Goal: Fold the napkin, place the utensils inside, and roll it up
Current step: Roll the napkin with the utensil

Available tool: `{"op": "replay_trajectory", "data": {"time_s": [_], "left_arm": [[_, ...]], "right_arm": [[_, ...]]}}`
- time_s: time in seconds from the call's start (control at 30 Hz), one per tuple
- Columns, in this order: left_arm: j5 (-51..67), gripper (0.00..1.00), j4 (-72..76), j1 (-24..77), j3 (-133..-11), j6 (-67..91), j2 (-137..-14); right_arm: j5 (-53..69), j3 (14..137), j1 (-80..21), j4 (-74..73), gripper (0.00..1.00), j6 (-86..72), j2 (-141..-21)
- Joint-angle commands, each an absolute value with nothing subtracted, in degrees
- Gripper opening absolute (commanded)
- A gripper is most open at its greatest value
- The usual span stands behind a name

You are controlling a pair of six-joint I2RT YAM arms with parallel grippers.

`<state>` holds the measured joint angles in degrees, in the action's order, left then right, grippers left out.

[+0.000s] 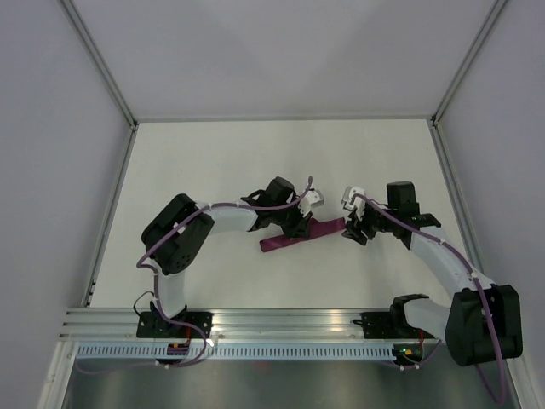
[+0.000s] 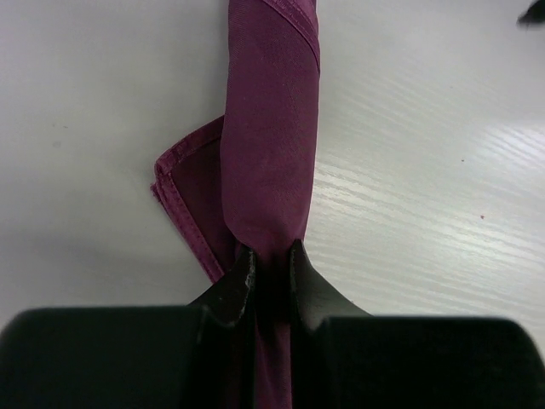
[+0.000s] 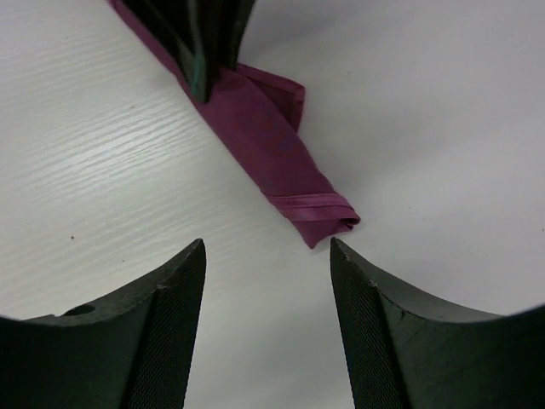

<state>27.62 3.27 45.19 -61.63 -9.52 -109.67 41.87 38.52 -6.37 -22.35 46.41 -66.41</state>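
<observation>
The plum-purple napkin lies rolled into a narrow tube near the middle of the white table. My left gripper is shut on the roll's middle; in the left wrist view the napkin runs up from between my closed fingertips, with a loose hemmed corner sticking out to the left. My right gripper is open and empty just beyond the roll's right end. In the right wrist view the rolled end lies just ahead of my spread fingers. No utensils show in any view.
The white table is bounded by grey walls with metal frame posts at the back corners. An aluminium rail with both arm bases runs along the near edge.
</observation>
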Motion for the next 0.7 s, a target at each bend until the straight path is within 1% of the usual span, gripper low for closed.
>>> {"op": "replay_trajectory", "data": {"time_s": [0.0,0.07,0.1,0.3,0.47,0.67], "left_arm": [[37.1,0.02,-7.5,43.2,-62.5,-4.8,-114.2],[39.0,0.02,-9.0,42.3,-63.7,-4.6,-115.3],[41.9,0.02,-9.7,41.8,-64.2,-4.4,-115.7],[47.6,0.02,-16.1,40.8,-68.4,-5.0,-119.9],[51.2,0.02,-20.5,40.3,-71.8,-5.4,-123.7],[52.0,0.02,-24.2,39.7,-73.8,-5.9,-125.9]], "right_arm": [[41.0,34.5,-10.7,-15.4,0.66,50.7,-62.5],[35.4,30.9,-15.3,-11.8,0.67,49.8,-61.5],[33.9,29.1,-17.9,-8.8,0.67,49.7,-61.0],[26.8,26.6,-24.2,-2.9,0.68,50.0,-62.8],[23.7,26.3,-28.5,-2.0,0.68,50.4,-63.8],[22.1,27.7,-33.7,-5.7,0.68,52.0,-66.9]]}}
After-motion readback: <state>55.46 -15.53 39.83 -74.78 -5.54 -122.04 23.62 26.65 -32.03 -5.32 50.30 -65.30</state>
